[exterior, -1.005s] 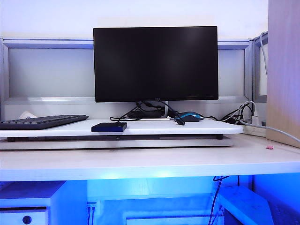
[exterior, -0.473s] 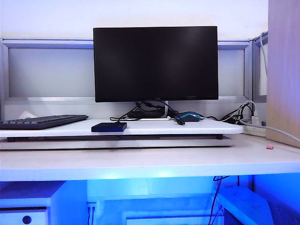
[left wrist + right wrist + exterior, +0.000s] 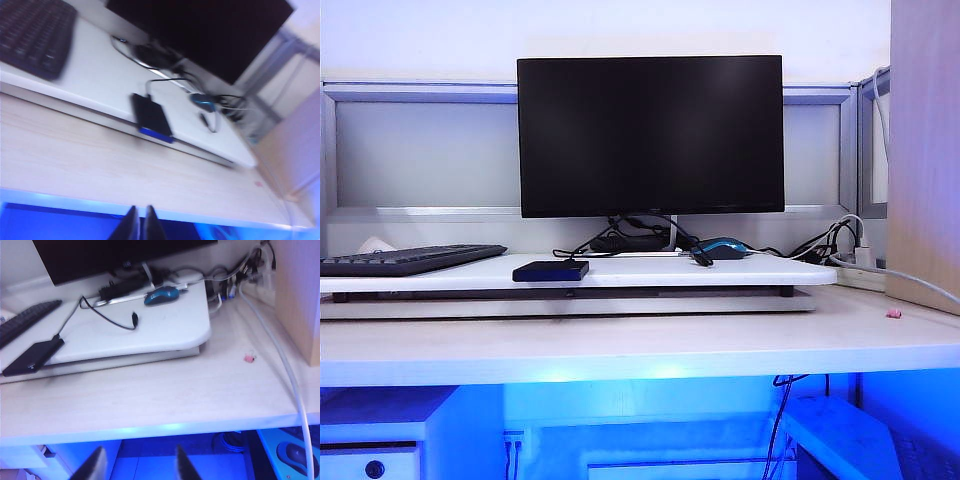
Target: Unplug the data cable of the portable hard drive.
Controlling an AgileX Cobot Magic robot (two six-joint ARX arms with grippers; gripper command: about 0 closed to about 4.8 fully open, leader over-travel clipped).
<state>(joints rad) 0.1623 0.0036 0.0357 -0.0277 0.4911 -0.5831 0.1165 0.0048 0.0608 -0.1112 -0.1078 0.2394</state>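
Nothing shifted on desk since earlier; one drive [image 3: 551, 270], one cable [image 3: 102, 319] plugged in; left gripper [image 3: 138, 226] together, right gripper [image 3: 138, 465] apart, both short of desk.

The surface [image 3: 640, 345] looks like pale matt wood grain; the portable hard drive [image 3: 551, 271] is smooth dark plastic, beside the matt black keyboard [image 3: 410, 260].

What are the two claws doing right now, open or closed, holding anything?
Left end effector: closed, empty, back off the desk's near edge.
Right end effector: open, empty, also back off the desk's near edge.
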